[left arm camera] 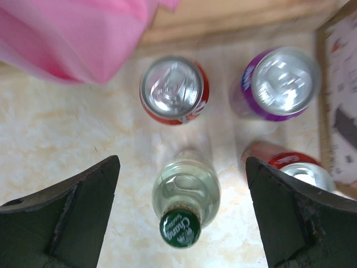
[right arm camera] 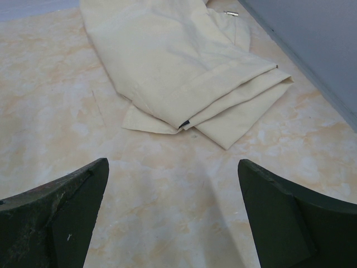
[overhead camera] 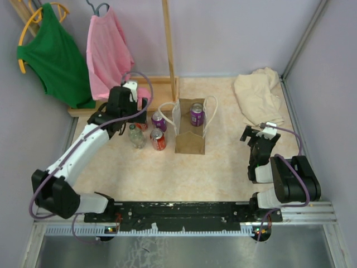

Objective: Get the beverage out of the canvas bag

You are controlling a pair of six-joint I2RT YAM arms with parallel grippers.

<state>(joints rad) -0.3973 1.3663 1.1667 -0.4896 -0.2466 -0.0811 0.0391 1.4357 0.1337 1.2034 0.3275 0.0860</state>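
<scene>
The small tan-brown canvas bag (overhead camera: 189,139) stands upright mid-table with two white loop handles. A purple beverage can (overhead camera: 196,114) stands inside it. My left gripper (overhead camera: 140,114) is open and empty, hovering left of the bag over a group of drinks. In the left wrist view its fingers (left arm camera: 78,206) straddle a clear glass bottle with a green cap (left arm camera: 186,206), not touching it. The bag's edge (left arm camera: 339,111) shows at the right of that view. My right gripper (overhead camera: 254,135) is open and empty above bare table (right arm camera: 173,167), right of the bag.
Outside the bag stand a purple can (left arm camera: 279,84), a red can (left arm camera: 174,89) and a second red can (left arm camera: 304,170). A beige cloth heap (right arm camera: 184,67) lies at the back right. Pink (overhead camera: 109,53) and green (overhead camera: 56,56) garments hang on a wooden rack at the back left.
</scene>
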